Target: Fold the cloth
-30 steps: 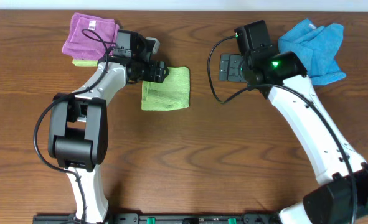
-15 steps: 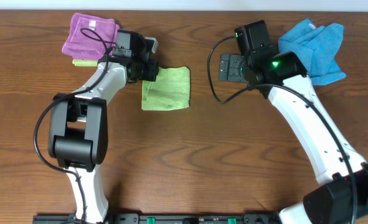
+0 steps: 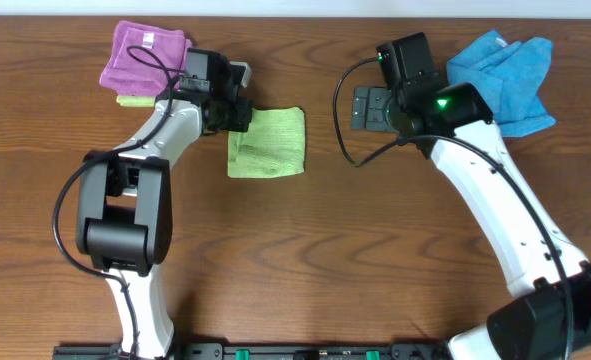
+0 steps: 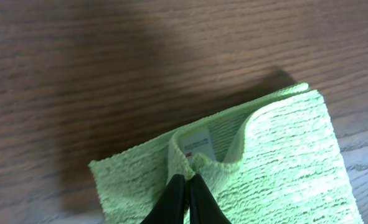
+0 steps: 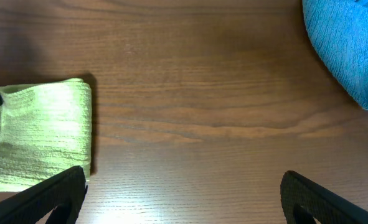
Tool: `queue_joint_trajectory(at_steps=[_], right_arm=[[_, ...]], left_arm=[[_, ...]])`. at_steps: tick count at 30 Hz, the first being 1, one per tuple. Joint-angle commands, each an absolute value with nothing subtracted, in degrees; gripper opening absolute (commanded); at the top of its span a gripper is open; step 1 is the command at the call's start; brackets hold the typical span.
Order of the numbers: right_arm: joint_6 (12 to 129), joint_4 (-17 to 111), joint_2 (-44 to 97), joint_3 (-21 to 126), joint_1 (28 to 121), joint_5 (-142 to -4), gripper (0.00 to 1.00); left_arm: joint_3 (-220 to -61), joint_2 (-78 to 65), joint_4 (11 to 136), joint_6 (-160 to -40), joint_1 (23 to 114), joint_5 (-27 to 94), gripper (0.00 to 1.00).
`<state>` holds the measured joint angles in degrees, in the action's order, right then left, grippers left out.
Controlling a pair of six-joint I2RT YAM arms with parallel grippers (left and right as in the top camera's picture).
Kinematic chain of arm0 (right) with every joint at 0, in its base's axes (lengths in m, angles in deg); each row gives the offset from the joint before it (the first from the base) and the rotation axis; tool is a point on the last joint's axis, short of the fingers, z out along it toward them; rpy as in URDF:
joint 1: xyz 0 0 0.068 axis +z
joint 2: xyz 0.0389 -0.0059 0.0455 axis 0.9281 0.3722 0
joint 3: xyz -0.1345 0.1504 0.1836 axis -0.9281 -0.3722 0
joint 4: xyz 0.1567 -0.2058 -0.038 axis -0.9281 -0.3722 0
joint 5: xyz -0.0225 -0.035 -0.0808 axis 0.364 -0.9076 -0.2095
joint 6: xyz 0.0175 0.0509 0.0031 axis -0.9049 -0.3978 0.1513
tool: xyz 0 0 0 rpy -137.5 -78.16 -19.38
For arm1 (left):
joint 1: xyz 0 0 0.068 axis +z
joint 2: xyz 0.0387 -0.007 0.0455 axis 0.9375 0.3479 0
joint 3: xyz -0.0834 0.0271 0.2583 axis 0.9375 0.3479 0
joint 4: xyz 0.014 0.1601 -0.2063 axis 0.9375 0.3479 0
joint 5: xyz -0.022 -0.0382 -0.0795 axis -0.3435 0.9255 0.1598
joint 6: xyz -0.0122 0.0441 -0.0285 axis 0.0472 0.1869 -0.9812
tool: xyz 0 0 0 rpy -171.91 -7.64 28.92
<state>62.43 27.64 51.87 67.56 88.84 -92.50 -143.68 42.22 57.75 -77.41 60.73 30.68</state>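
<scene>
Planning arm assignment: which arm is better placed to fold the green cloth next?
Left, likely: the left gripper is shut on the green cloth; the right gripper hangs open, apart from it.

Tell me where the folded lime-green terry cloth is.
In the overhead view, the folded lime-green terry cloth lies left of centre on the wooden table, its upper-left edge pinched by the left gripper, right of the purple cloth.
</scene>
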Motion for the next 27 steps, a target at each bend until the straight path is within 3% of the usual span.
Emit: queue_joint_trajectory(at_steps=[1, 27], right_arm=[[63.24, 27.58, 51.67, 68.21, 88.31, -93.33, 0.99], [63.22, 28.93, 51.67, 67.43, 88.31, -93.33, 0.99]], left_arm=[[-144.77, 39.07, 58.80, -77.41, 61.67, 30.04, 0.06], [-144.77, 36.53, 65.88, -75.64, 62.98, 21.23, 0.06]])
